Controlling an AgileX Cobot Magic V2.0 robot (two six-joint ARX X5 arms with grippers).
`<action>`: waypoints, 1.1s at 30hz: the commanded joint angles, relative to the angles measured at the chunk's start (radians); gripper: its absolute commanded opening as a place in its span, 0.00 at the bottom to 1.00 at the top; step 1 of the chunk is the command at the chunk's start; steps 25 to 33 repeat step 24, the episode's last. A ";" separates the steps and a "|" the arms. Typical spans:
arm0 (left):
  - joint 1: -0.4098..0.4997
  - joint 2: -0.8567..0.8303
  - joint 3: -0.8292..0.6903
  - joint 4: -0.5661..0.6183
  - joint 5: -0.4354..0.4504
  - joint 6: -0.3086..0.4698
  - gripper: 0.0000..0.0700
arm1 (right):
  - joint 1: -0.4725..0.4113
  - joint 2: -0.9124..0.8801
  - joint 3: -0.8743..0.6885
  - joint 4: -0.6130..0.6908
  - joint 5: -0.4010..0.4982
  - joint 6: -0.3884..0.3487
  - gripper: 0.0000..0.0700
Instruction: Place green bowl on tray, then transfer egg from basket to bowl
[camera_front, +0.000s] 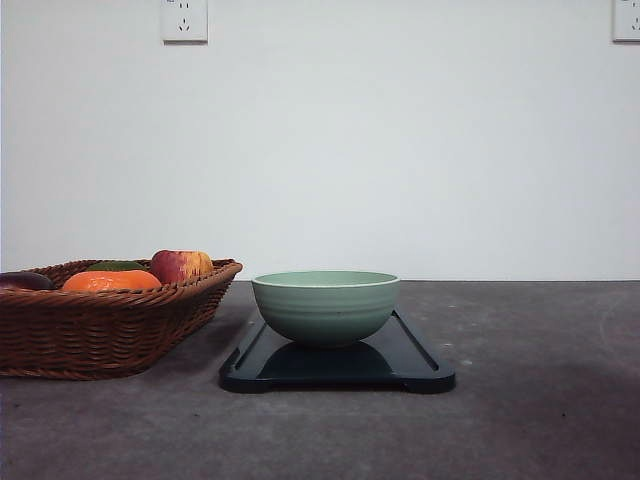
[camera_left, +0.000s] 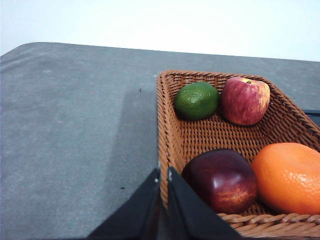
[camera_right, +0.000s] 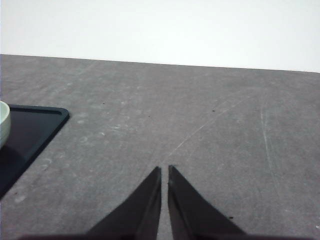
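- The left tool (camera_left: 163, 172), fingers pressed together and holding nothing, hangs over the basket (camera_left: 170, 125) at its near corner, well placed to reach in.
- The right tool (camera_right: 164, 172), also pressed together and empty, sits above bare worktop (camera_right: 200, 125) beside the tray (camera_right: 35, 125), clear of the bowl.
- The green bowl (camera_front: 325, 305) stands upright on the tray (camera_front: 420, 360), so the first step looks done.
- In the basket (camera_front: 110, 320) lie an orange (camera_left: 287, 177), an apple, a dark purple fruit and a green fruit (camera_left: 196, 100); I cannot make out the egg.
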 joint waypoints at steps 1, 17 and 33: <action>0.003 0.000 -0.019 -0.005 0.002 -0.005 0.02 | -0.001 0.001 -0.005 0.011 0.002 0.014 0.02; 0.003 0.000 -0.019 -0.005 0.003 -0.005 0.02 | -0.001 0.001 -0.005 0.011 0.002 0.014 0.02; 0.003 0.000 -0.019 -0.005 0.002 -0.005 0.02 | -0.001 0.001 -0.005 0.011 0.002 0.014 0.02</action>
